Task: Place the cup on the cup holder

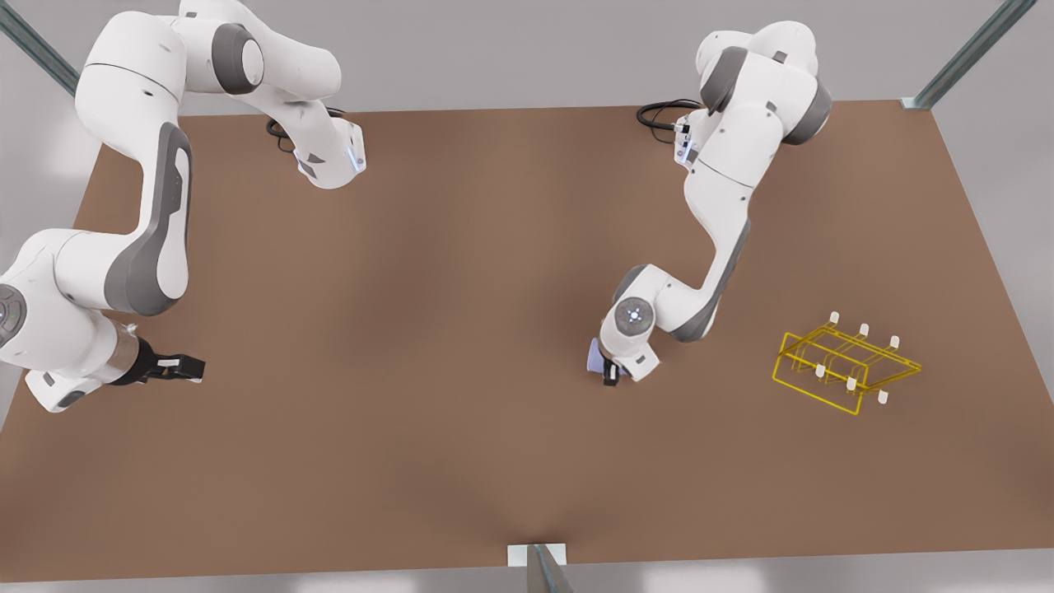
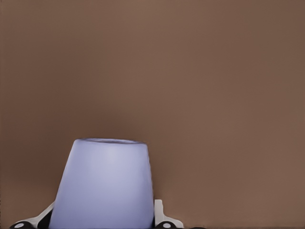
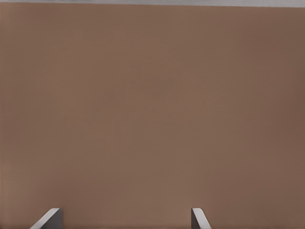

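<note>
Left claw (image 1: 610,372) is clamped on the cup (image 1: 594,357), near the middle of the tabletop (image 1: 461,346) and somewhat toward the front view's right. In the left wrist view the cup (image 2: 102,186) sits between the two fingers (image 2: 160,215), one on each side of its wall, its narrower end pointing away from the camera, with bare brown tabletop (image 2: 214,86) beyond it. From the front view, the arm's wrist covers most of the cup, so only a lavender-blue sliver shows beside the dark fingers; I cannot tell whether it rests on the surface or is lifted.

The cup holder (image 1: 846,366), a yellow wire rack with white-tipped pegs, stands well apart from the cup, toward the tabletop's edge on the front view's right.

Right claw (image 1: 185,368) waits over the tabletop's edge on the front view's left, released, holding nothing. In the right wrist view its fingers (image 3: 199,218) stand spread apart above plain tabletop (image 3: 152,109), with the far edge of the surface showing as a pale strip.
</note>
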Controlling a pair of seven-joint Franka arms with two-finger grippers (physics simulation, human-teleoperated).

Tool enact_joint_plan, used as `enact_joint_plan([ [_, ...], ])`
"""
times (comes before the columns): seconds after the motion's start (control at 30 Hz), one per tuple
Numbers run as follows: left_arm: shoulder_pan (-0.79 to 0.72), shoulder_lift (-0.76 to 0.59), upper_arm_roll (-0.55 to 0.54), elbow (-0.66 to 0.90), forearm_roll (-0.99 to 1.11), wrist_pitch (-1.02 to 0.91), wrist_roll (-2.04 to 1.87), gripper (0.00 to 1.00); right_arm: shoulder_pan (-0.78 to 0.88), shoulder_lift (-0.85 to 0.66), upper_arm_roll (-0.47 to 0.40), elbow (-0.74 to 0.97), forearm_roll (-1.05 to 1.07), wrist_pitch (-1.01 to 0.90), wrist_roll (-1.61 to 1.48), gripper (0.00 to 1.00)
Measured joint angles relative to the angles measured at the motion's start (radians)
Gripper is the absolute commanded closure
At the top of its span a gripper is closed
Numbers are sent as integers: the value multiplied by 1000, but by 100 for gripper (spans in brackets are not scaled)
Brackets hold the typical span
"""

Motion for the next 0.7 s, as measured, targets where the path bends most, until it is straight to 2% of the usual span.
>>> enact_joint_plan([
  [0.03,-1,0,0,0,1,0,2,10,1,0,0,-1,0,0,-1,0],
  [0.07,-1,0,1,1,2,0,4,15,2,0,0,-1,1,1,-1,0],
  [0.2,-2,-18,3,23,5,-3,12,16,1,1,0,0,3,2,-4,0],
  [0.33,1,-124,43,48,58,-25,17,17,-8,0,0,0,24,18,-5,0],
  [0.43,2,-219,70,48,241,-135,18,17,-25,-1,-1,3,47,26,-6,0],
  [0.57,2,-329,79,40,568,-393,20,17,-38,0,4,8,61,33,-8,0],
  [0.67,2,-416,78,-17,771,-597,21,17,-35,0,6,8,64,35,-8,0],
  [0.7,2,-479,78,-86,826,-653,22,17,-35,0,6,8,65,36,-9,0],
])
